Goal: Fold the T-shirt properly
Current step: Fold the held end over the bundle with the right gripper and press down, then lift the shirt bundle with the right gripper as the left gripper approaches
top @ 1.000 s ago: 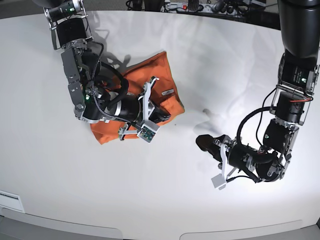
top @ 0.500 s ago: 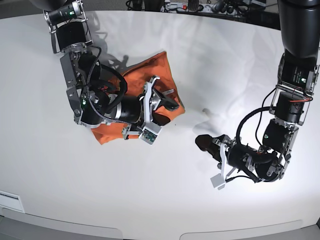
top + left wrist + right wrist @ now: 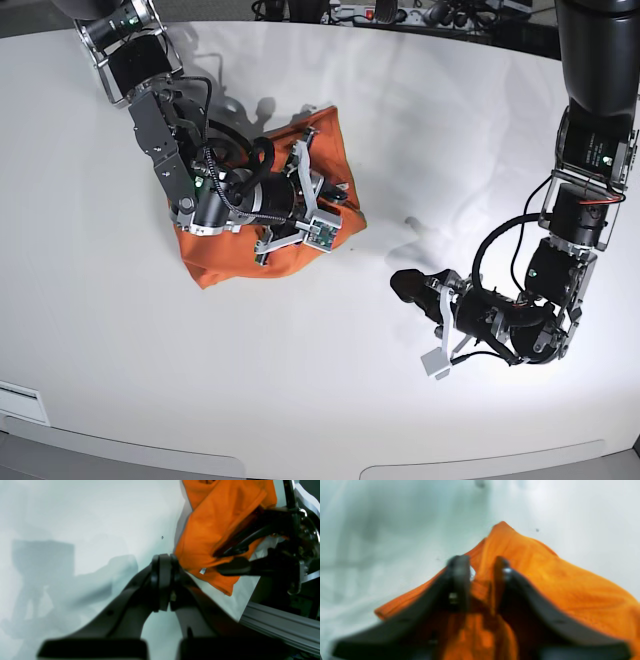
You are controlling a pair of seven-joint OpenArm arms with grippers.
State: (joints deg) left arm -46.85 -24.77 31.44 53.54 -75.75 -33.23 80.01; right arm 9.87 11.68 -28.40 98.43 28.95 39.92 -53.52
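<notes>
The orange T-shirt (image 3: 228,252) lies bunched on the white table (image 3: 300,380) at the left of the base view. My right gripper (image 3: 338,205) is at the shirt's right edge. In the right wrist view (image 3: 481,580) it is closing on a fold of the T-shirt (image 3: 545,580), which rises into a peak. My left gripper (image 3: 408,285) is shut and empty, well above bare table to the right of the shirt. In the left wrist view (image 3: 163,580) its fingertips meet, with the T-shirt (image 3: 207,530) beyond them. A small white tag (image 3: 203,570) shows at the shirt's edge.
The right arm's body (image 3: 230,190) lies over the middle of the shirt and hides part of it. Cables and a power strip (image 3: 380,12) run along the table's far edge. A metal rail (image 3: 280,627) shows at the right of the left wrist view.
My right gripper has moved a little way over the shirt, pulling its right edge inward and bunching the cloth. The left arm has not moved.
</notes>
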